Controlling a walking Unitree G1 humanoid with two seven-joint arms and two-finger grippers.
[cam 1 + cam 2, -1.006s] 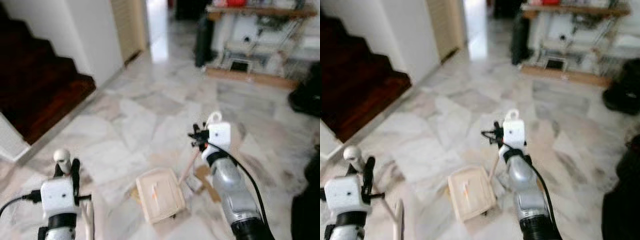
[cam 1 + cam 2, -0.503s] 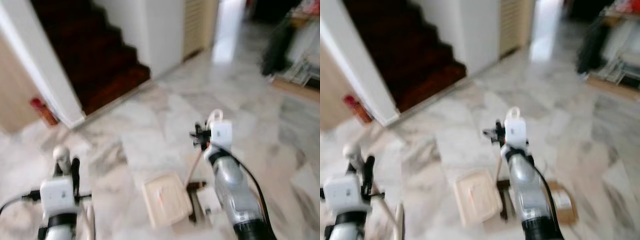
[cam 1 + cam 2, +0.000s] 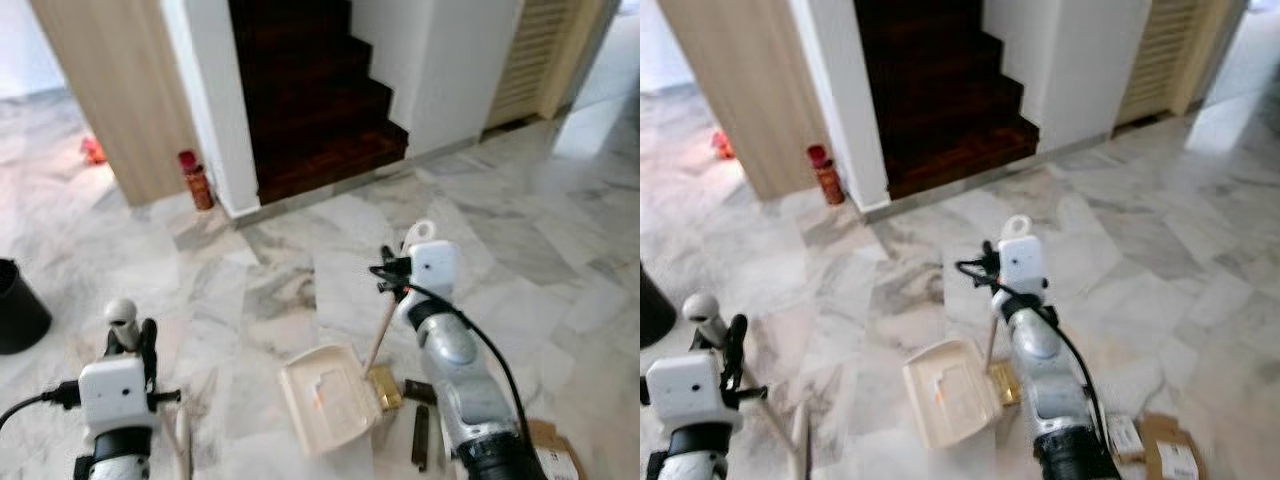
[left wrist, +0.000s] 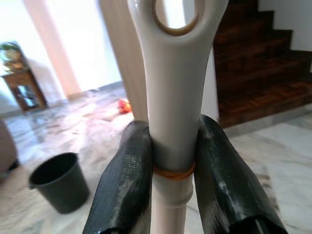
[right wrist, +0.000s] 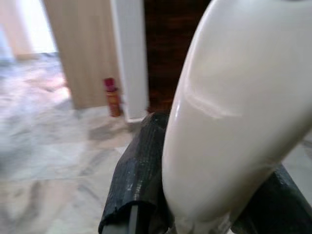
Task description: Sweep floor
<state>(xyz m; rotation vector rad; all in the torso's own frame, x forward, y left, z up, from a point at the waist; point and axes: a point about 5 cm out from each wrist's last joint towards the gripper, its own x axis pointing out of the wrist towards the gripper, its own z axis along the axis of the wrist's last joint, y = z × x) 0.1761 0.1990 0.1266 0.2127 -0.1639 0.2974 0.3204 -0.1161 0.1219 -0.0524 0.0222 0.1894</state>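
Right arm: raised forward at centre; right gripper [image 3: 392, 275] clamped on the cream handle [image 5: 229, 126] of the dustpan [image 3: 328, 397], whose pan rests on the floor just below.
Left arm: low at the left; left gripper [image 4: 170, 161] closed around the white broom handle [image 4: 173, 97], fingers [image 4: 124, 180] pressing both sides.
Floor [image 3: 560, 250]: grey-veined marble.
Staircase [image 3: 310, 100]: dark wood, between white walls.
Black bucket [image 3: 18, 305]: far left.
Cardboard scraps [image 3: 1170, 450]: near the right arm.
Red canister [image 3: 195, 178]: at the wall's foot.

The view has swung left, bringing a black bucket [image 3: 18, 305] into sight.
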